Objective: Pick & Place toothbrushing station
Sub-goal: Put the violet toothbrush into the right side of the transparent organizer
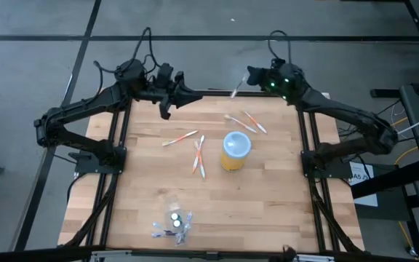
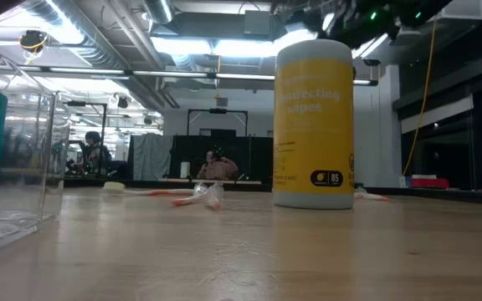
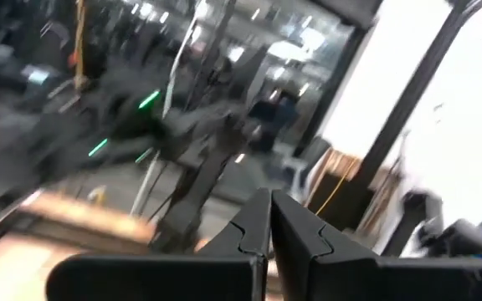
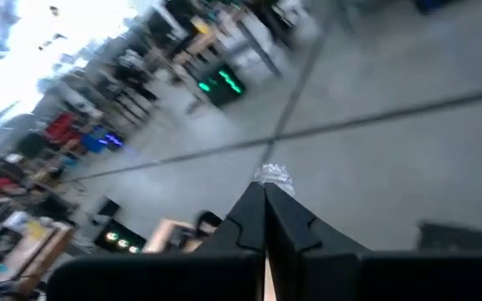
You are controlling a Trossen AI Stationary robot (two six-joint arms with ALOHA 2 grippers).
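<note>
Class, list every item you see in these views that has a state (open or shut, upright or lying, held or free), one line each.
Left tool: shut, holding nothing.
Right tool: shut on a toothbrush.
Held toothbrush: gripped, bristle end poking past the tips.
Yellow cup: upright, pale-blue top on.
Loose toothbrushes: lying flat, free.
Clear container: upright, free.

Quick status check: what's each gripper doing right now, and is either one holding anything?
Left gripper: fingers shut, holding nothing, raised at the table's far edge.
Right gripper: fingers shut on a toothbrush, lifted near the far edge.
</note>
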